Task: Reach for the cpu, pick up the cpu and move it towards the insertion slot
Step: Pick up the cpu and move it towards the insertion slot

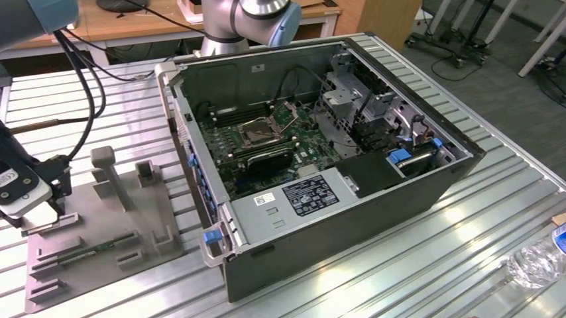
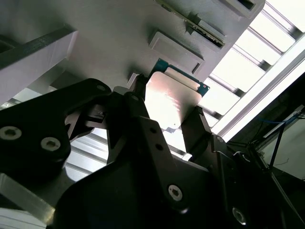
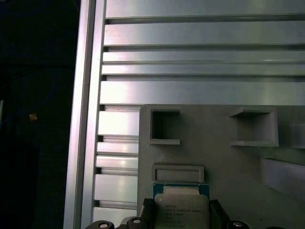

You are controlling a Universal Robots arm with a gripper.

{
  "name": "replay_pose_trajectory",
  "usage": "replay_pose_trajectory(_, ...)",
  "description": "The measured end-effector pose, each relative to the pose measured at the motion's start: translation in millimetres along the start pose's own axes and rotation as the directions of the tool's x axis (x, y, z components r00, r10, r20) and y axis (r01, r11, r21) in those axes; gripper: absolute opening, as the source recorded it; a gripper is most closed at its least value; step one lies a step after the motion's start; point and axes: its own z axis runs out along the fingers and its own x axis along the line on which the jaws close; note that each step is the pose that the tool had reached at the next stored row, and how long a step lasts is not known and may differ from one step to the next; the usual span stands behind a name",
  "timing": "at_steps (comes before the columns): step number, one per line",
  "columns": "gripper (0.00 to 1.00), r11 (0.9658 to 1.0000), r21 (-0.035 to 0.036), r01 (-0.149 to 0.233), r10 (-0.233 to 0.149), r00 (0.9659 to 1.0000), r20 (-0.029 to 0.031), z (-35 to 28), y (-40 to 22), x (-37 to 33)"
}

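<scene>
The cpu [image 2: 172,98], a small square chip with a silvery top and a green rim, is held in my gripper over the grey fixture plate [image 1: 106,225] at the exterior view's left. My gripper [image 1: 44,215] hangs low over that plate's far-left corner. In both wrist views its black fingers [image 2: 196,123] stand against two opposite sides of the cpu [image 3: 181,207], shut on it, with the chip above the plate. The insertion slot [image 1: 259,130], a square socket with a shiny frame and a dark centre, sits on the green motherboard inside the open computer case.
The open computer case [image 1: 354,218] takes up the middle of the ribbed metal table [image 1: 425,265]. A green memory stick [image 1: 93,250] lies in the fixture plate, and upright grey posts [image 1: 105,169] rise from it. A water bottle [image 1: 535,262] lies at the exterior view's right. Black cables [image 1: 84,86] hang near the arm.
</scene>
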Motion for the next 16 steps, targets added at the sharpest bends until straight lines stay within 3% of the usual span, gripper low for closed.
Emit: replay_pose_trajectory(16, 0.54, 1.0000, -0.0002, 0.000, 0.000, 1.0000, 0.0002, -14.8, 1.1, 0.0)
